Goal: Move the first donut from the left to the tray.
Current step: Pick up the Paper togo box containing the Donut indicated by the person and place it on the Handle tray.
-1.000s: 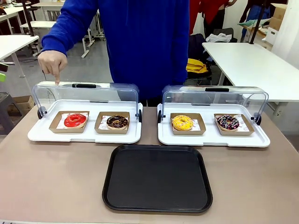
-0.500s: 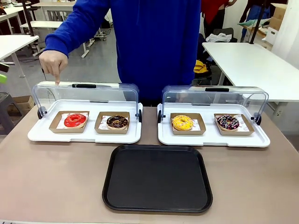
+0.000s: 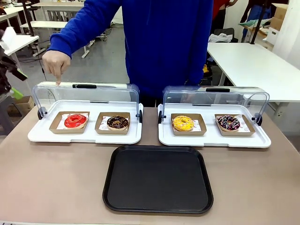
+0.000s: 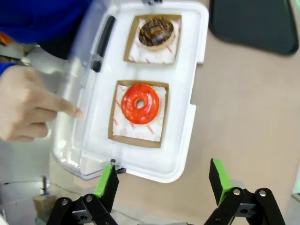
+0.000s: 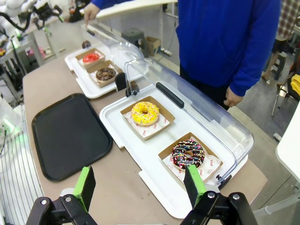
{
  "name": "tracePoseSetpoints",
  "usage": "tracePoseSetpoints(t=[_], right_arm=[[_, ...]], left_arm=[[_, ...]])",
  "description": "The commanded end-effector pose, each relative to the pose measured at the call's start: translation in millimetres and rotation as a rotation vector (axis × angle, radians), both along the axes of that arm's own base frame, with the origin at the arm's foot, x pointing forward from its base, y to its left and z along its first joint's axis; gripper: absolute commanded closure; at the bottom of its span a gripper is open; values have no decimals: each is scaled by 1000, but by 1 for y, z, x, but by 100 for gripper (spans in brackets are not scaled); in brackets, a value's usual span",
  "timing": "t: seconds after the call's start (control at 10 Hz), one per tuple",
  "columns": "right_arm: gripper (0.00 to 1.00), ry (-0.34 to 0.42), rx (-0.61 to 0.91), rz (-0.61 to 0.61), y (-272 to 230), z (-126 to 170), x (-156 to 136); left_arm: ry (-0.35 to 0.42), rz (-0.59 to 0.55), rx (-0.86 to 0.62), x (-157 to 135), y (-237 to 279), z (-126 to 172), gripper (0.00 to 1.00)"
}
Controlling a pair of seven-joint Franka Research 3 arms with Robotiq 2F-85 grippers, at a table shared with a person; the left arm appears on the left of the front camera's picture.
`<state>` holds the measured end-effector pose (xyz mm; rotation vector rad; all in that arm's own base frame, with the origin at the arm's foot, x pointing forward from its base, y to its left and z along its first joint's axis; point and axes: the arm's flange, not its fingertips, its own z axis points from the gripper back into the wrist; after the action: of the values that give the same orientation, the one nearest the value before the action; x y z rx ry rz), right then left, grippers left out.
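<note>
I see my left jaws wide open and empty, the red donut lying well ahead of them, untouched. My right jaws gape empty too.

The left gripper and right gripper are black with bright green pads; the person wears plain blue with long sleeves.

Red-iced donut in cardboard holder, black tray
</note>
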<state>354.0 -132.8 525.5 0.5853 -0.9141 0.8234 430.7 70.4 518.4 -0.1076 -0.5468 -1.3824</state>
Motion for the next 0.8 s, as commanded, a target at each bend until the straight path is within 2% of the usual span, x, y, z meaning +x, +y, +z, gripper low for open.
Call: tracePoseSetpoints(t=[0.0,0.3,0.4,0.5,0.7], right_arm=[[0,-34,18,9,0,1,4],[0,-34,18,9,0,1,4],[0,-34,18,9,0,1,4],[0,-34,18,9,0,1,4],[0,-34,18,9,0,1,4]], left_arm=[[25,-7,101,1,-9,-30,0],[88,-50,175,22,-24,-80,0],[73,-58,201,27,-29,-95,0],[91,-81,225,32,-35,-110,0],[43,-42,227,38,-38,-122,0]])
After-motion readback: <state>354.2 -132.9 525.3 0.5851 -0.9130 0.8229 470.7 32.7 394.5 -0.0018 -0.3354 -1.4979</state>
